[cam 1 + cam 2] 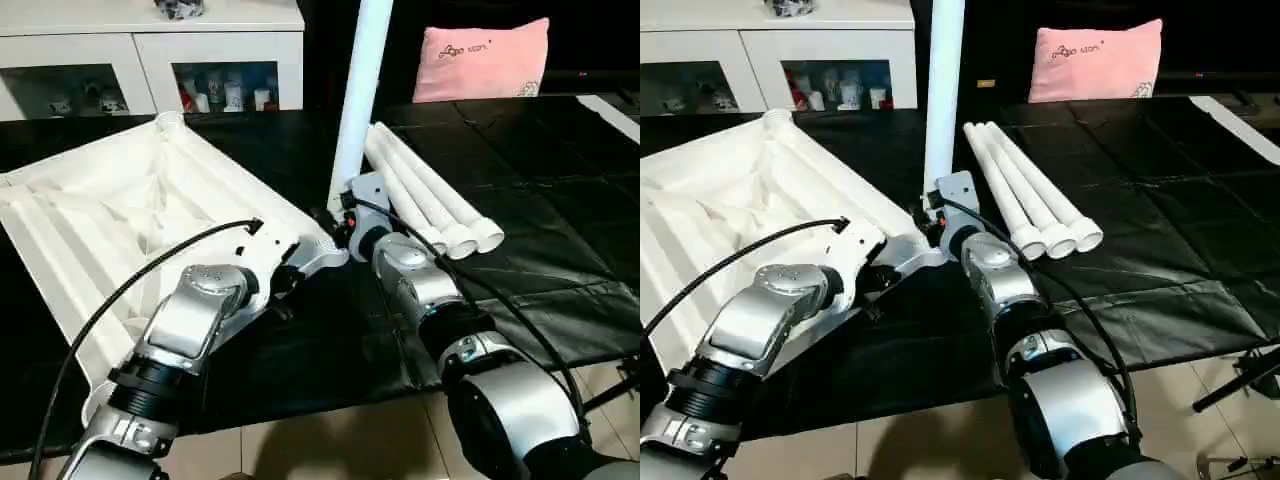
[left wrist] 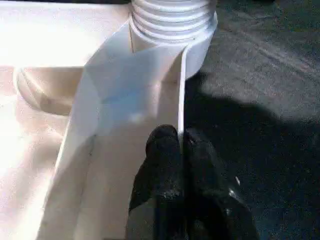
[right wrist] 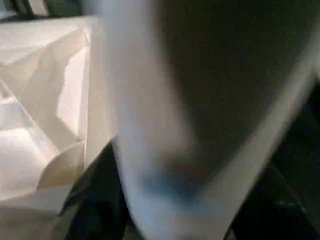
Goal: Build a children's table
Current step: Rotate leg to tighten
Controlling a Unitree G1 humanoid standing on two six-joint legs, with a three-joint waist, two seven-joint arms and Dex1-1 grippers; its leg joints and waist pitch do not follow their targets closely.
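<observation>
Your tabletop (image 1: 120,215) lies underside-up on the black surface (image 1: 540,200), one leg (image 1: 358,95) upright in its near corner socket, three spare legs (image 1: 430,200) just beside it. Left end effector (image 2: 181,150) is pinched together on the rim by that socket; the right end effector (image 1: 932,222) wraps the leg base, grip state unclear. Risk: release before the threads seat and the leg topples, or cross-threads if tilted.

White tabletop (image 1: 120,200); pink cushion (image 1: 487,58)
</observation>
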